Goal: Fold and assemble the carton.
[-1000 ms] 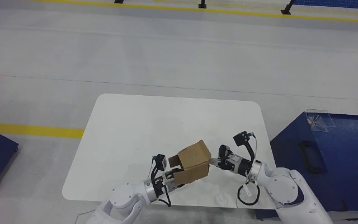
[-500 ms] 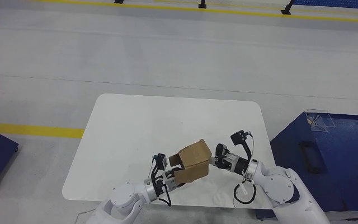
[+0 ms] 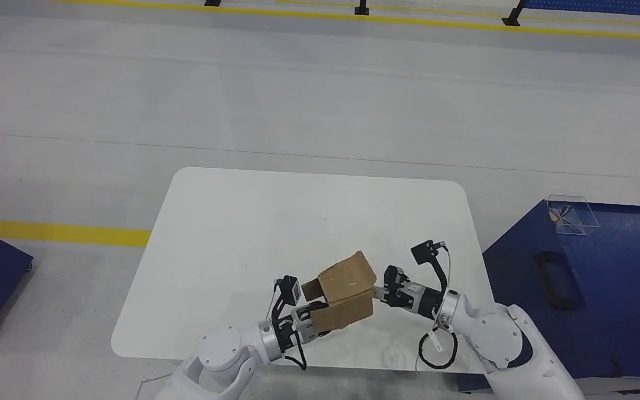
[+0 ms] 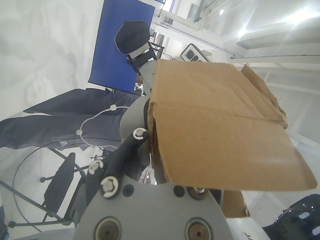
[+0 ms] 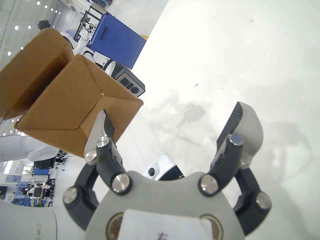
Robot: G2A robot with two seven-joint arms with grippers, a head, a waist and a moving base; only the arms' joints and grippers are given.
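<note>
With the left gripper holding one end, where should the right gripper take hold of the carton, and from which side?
Likely the panel edge at the carton's closed corner, the end away from the left gripper's hold. Approach from the right arm's side: the open right gripper sits there, one finger against that panel, and the full body looks too wide for its jaws.

A white table (image 3: 300, 220) with rounded corners stands on a grey floor marked with a yellow line (image 3: 70, 234), and just beside its right edge stands a blue cabinet (image 3: 600, 300) with a black handle (image 3: 553, 280) and a clear container (image 3: 572, 214) on top.
</note>
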